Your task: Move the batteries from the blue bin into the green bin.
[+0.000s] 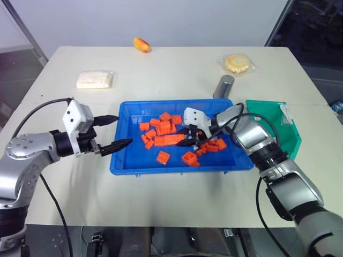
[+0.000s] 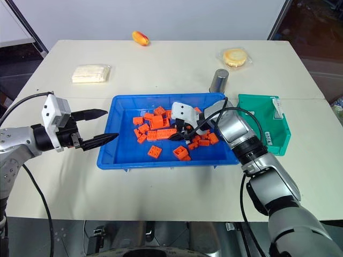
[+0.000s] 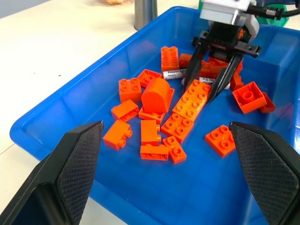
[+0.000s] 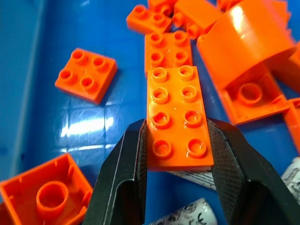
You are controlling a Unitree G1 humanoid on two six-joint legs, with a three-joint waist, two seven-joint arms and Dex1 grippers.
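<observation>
R gripper (image 4: pixel 176 154) is down inside the blue bin (image 1: pixel 124 155), fingers pinching the long sides of a flat 2x4 orange brick (image 4: pixel 178 119). In the left wrist view that same brick (image 3: pixel 192 100) sits tilted betw. the two black fingers, among the pile of orange bricks (image 1: pixel 163 128) spread over the bin floor.

Batteries: two show in the left wrist view, lying on the bin floor – one (image 3: pixel 174 73) just beside the R gripper's near finger, another (image 3: pixel 206 80) partly hidden under the pinched brick. In the right wrist view three white-grey cylinders w/ dark print lie right under the gripper: two (image 4: pixel 190 213) betw. the fingers, one (image 4: pixel 296 173) at the R frame edge. None is held.

L gripper (image 1: pixel 113 133) hovers at the blue bin's L rim, fingers spread wide, nothing betw. them.

Green bin (image 1: pixel 292 136) stands on the tabletop (image 1: pixel 171 69) just R of the blue bin, label side up; can't tell what's in it. Grey metal can (image 1: pixel 223 87) stands upright behind the blue bin. Farther back: white packet (image 1: pixel 95 80), a yellow-red item (image 1: pixel 141 44), round wrapped snack (image 1: pixel 237 63).
</observation>
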